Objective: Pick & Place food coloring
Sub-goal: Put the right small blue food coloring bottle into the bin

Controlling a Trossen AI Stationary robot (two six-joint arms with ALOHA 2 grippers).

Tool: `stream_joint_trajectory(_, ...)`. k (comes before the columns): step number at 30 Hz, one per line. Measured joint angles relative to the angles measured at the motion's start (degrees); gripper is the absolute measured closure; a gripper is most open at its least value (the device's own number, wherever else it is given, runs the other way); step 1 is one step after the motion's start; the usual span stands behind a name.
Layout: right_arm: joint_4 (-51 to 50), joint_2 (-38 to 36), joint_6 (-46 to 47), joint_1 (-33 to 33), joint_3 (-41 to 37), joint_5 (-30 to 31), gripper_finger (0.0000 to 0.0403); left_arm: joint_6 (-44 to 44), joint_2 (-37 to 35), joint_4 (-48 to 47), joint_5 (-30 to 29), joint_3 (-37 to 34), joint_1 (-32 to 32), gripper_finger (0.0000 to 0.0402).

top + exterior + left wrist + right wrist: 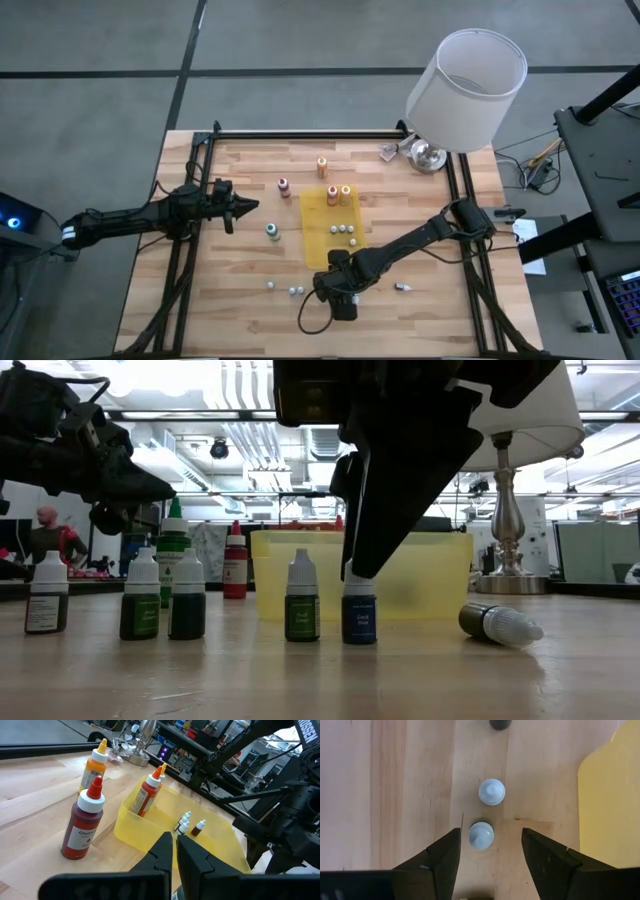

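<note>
My left gripper [250,207] hangs over the left part of the counter [250,310], jaws pressed together and holding nothing, pointing toward the middle. Just ahead of its tip a green bottle [271,231] stands alone with bare wood around it, and a dark red bottle [284,186] stands nearer the far edge. Along the near edge a few white-capped bottles [270,285] stand in a loose line, well apart from the left rail.

In the middle lies the yellow tray [318,240]. Two orange-capped bottles [339,194] stand at its far end and four tiny capped bottles [345,229] sit midway along it; its near end is bare. An orange bottle [322,166] stands beyond the tray.

My right gripper [340,298] points straight down just off the tray's near corner, jaws spread wide on either side of a white-capped bottle [481,835] without touching it. A second capped bottle [491,791] stands just to its left, close to the tray's edge.

Farther right one small bottle [402,287] lies on its side. A lamp [466,90] stands at the far right corner.
</note>
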Motion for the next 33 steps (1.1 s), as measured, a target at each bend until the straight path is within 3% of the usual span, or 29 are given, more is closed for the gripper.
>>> stream_joint_trajectory(16,2.0,1.5,2.1,0.5,0.0,-1.3,0.0215,0.0,0.0,0.0,0.0,0.0,0.0,0.0401)
stream_joint_trajectory(25,2.0,1.5,2.1,0.4,0.0,-1.3,0.0255,0.0,0.0,0.0,0.0,0.0,0.0,0.0401)
stream_joint_trajectory(33,2.0,1.5,2.1,0.4,0.0,-1.2,0.0315,0.0,0.0,0.0,0.0,0.0,0.0,0.0401)
